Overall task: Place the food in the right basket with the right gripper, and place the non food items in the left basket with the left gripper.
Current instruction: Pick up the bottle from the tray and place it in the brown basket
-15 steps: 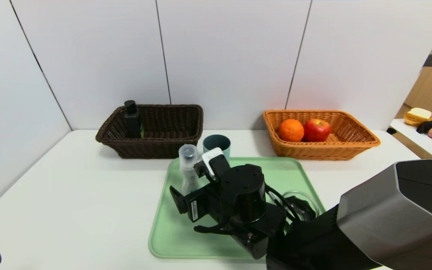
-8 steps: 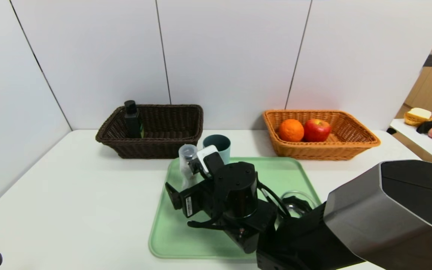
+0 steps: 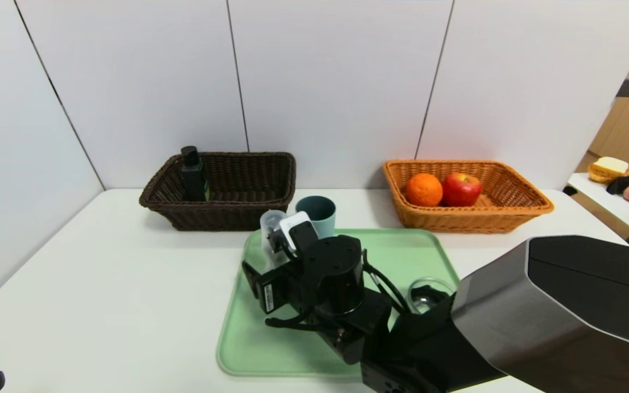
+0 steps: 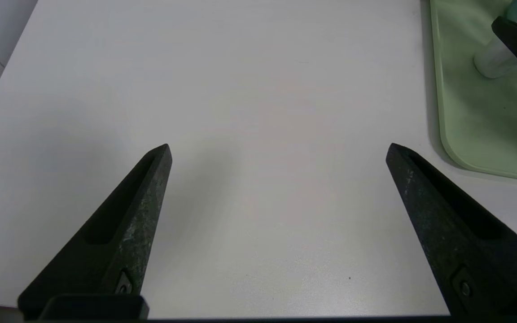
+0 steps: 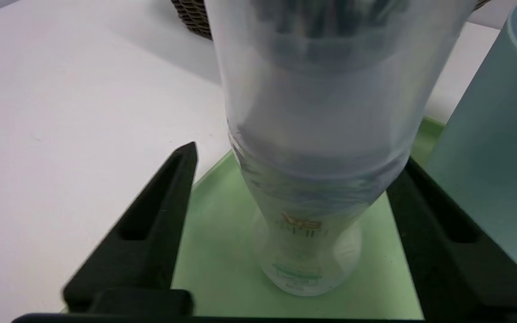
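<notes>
Straddling clear bottle [image 5: 312,188] w/ right gripper [image 5: 294,188] | jaws apart, one each side, not clamped; bottle upright on tray [image 3: 249,349] | left gripper [image 4: 276,152] wide apart, parked over table [image 4: 240,67], farther off

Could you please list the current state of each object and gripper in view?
clear bottle: upright on tray, between right gripper's fingers
teal cup: upright, empty
black bottle: standing in left basket
orange, apple: in right basket
clear dish: on green tray
right gripper: open, straddling the bottle
left gripper: open, empty
</notes>
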